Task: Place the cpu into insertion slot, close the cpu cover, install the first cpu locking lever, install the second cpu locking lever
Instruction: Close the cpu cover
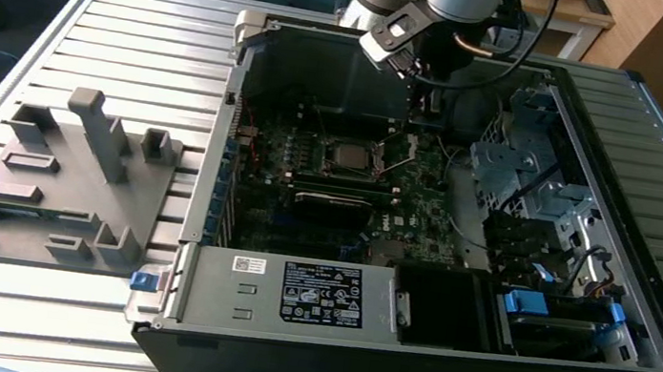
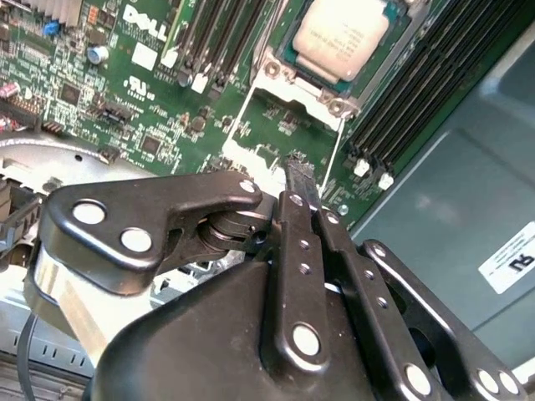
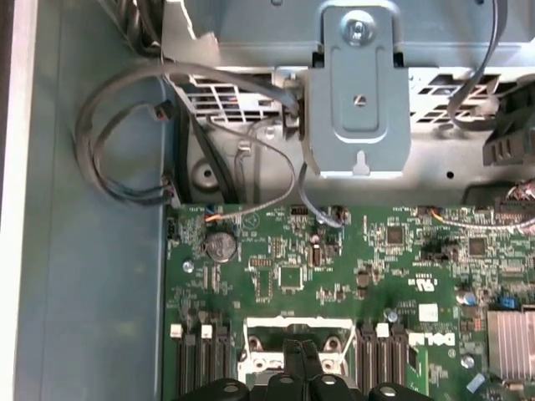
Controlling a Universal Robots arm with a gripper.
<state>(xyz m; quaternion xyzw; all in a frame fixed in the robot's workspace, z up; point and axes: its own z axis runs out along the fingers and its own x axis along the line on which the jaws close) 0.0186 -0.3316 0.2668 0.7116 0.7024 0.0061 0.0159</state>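
The cpu (image 2: 347, 38), a small flat square with a dull silver-grey top, is seen lying in the insertion slot (image 1: 331, 155). The cpu cover (image 2: 276, 71), a thin bright metal frame, appears to be still standing open beside it, so only the first step is judged to be done. In the second wrist view, the two thin sides of the raised cover are seen running out towards the gripper (image 2: 299, 171), joined by a bright bar at their far end. The cover is judged to be not yet closed, so the closing step is taken to be in hand.

The black fingers of the claw are brought narrowly together, and nothing can be made out between them. Their tip is held just above the green motherboard (image 2: 125, 109), close beside the raised cover. Contact with it cannot be confirmed.

In the exterior view the socket is found at about 7 o'clock from the gripper (image 1: 423, 102), inside the open computer case (image 1: 413, 351).

For this step, the open cover must probably be swung over and down onto the cpu. A small and exact contact is called for, because the frame is thin and could slip off the fingers.
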